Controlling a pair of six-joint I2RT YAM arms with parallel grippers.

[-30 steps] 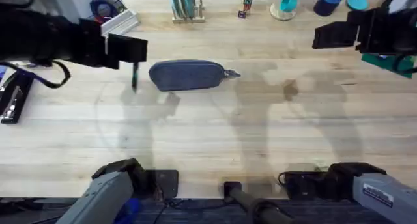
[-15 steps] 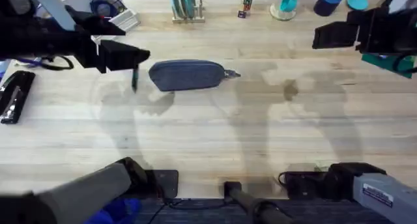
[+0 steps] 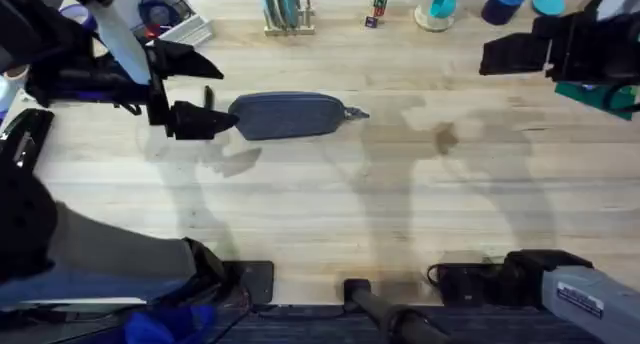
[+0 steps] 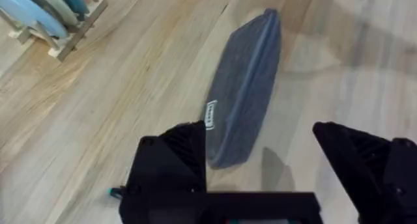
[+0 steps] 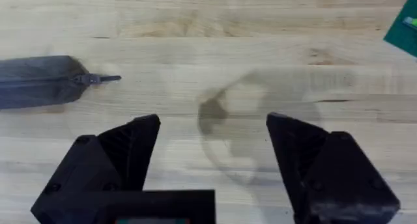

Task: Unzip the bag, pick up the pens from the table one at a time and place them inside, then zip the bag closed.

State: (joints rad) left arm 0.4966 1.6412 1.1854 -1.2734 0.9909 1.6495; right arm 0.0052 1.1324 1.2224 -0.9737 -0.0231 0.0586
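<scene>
The oblong grey-blue fabric pouch [image 3: 287, 115] lies zipped on the pale wooden plank table [image 3: 400, 204], far of centre, its small pull tab [image 3: 357, 113] pointing toward the right arm's side; the left gripper [image 3: 190, 92] sits at the pouch's left end, black fingers spread apart, one fingertip [image 4: 189, 146] just beside the pouch end [image 4: 244, 97]; the right gripper [image 3: 515, 54] hangs well apart at far right, fingers spread, holding nothing; a slim dark pen [image 4: 116, 193] peeks out beside the left finger.
</scene>
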